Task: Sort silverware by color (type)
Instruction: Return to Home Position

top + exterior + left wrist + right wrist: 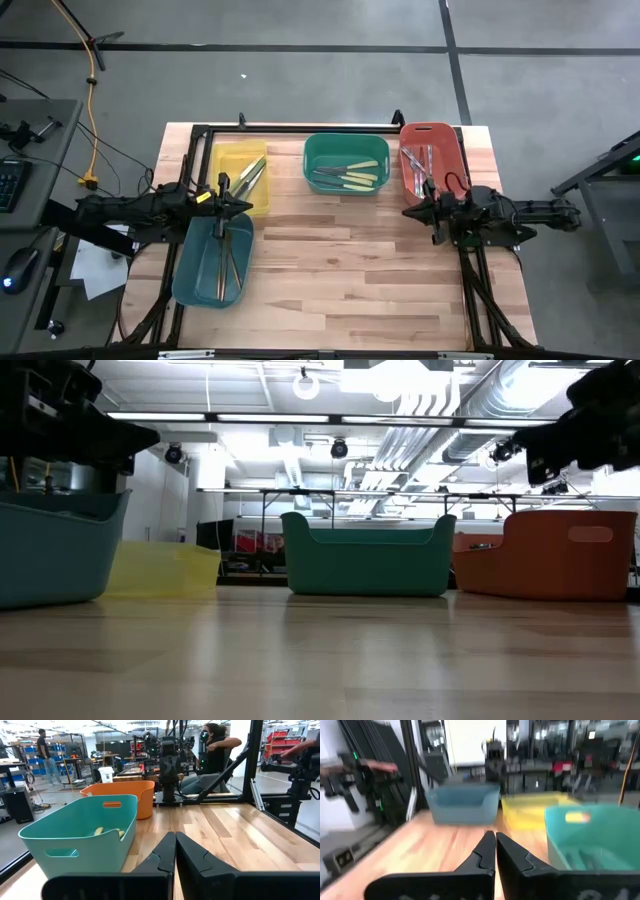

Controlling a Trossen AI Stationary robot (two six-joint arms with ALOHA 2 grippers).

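Note:
The silverware lies sorted in four bins on the wooden table. Green-handled pieces (250, 178) are in the yellow bin (228, 160). Yellow-handled ones (352, 175) are in the green bin (346, 145). Silver-grey ones (418, 160) are in the red bin (445, 150). Thin long ones (226, 262) are in the blue bin (195, 275). My left gripper (247, 207) is shut and empty, level, above the blue bin's far rim. My right gripper (408, 211) is shut and empty, level, just near of the red bin.
Bare tabletop (350, 270) stretches between the arms and toward the near edge. A dark frame (300, 128) runs along the table's far and side edges. In the left wrist view a person (216, 747) sits beyond the table, past my right arm (170, 765).

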